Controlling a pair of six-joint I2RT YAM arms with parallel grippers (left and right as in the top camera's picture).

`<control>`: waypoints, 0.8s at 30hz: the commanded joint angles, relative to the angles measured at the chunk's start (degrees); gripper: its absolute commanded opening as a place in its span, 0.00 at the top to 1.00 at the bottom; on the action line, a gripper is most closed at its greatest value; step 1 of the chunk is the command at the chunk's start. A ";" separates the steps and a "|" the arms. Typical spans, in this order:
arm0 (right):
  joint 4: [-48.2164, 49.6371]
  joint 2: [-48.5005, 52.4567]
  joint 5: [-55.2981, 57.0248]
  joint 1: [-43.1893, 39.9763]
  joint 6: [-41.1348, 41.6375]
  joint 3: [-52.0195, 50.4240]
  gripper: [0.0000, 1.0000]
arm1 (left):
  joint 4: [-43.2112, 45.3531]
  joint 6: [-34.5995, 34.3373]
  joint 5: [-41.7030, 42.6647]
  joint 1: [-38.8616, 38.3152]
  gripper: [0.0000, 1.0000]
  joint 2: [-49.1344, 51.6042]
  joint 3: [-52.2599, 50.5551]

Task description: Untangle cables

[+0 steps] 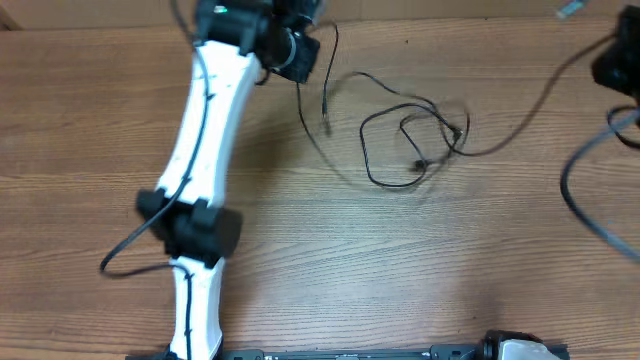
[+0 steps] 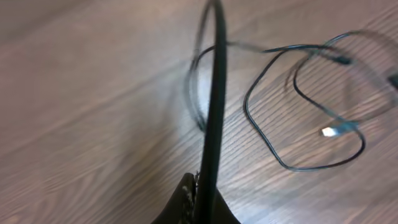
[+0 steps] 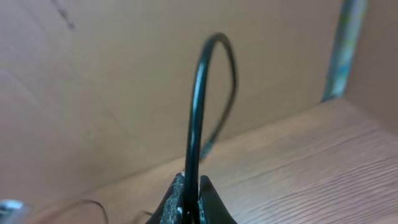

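Thin black cables (image 1: 412, 150) lie in a loose tangle of loops on the wooden table, right of centre. One strand runs up and left to my left gripper (image 1: 298, 60), which is shut on it at the table's far edge. Another strand (image 1: 530, 110) leads right to my right gripper (image 1: 617, 68), also shut on it. In the left wrist view the held cable (image 2: 214, 93) rises from the shut gripper (image 2: 202, 190), and the tangle (image 2: 292, 93) with a silver-tipped plug (image 2: 329, 131) lies to the right. The right wrist view has a cable (image 3: 196, 106) arching up out of the shut gripper (image 3: 191, 190).
The white left arm (image 1: 205, 170) stretches from the near edge to the far left, with its own black wire (image 1: 125, 255) looping beside it. A thicker grey robot wire (image 1: 580, 195) curves at the right edge. A black rail (image 1: 350, 354) lines the near edge.
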 commanded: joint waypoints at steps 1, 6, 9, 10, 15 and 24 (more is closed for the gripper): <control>-0.11 -2.64 3.65 0.11 -0.96 1.53 0.96 | 0.87 -2.25 1.14 -0.57 0.96 4.83 0.22; -1.66 -3.76 6.27 0.11 -0.94 1.53 0.96 | 0.87 -2.95 1.38 -0.68 0.92 10.14 0.22; -2.01 -3.43 11.10 0.09 -0.94 1.53 0.96 | 0.24 -3.10 2.36 -0.66 0.00 10.67 0.22; -2.05 -3.34 13.66 0.09 -0.94 1.51 0.96 | 0.17 -3.10 2.38 -0.66 0.00 10.64 0.22; -2.05 -3.32 33.31 0.09 -0.94 1.53 0.96 | -0.20 -3.08 2.38 -0.66 0.00 9.88 0.33; 3.54 2.99 40.54 0.07 -8.26 1.46 0.96 | -0.20 -3.08 3.30 -0.94 0.00 9.68 0.33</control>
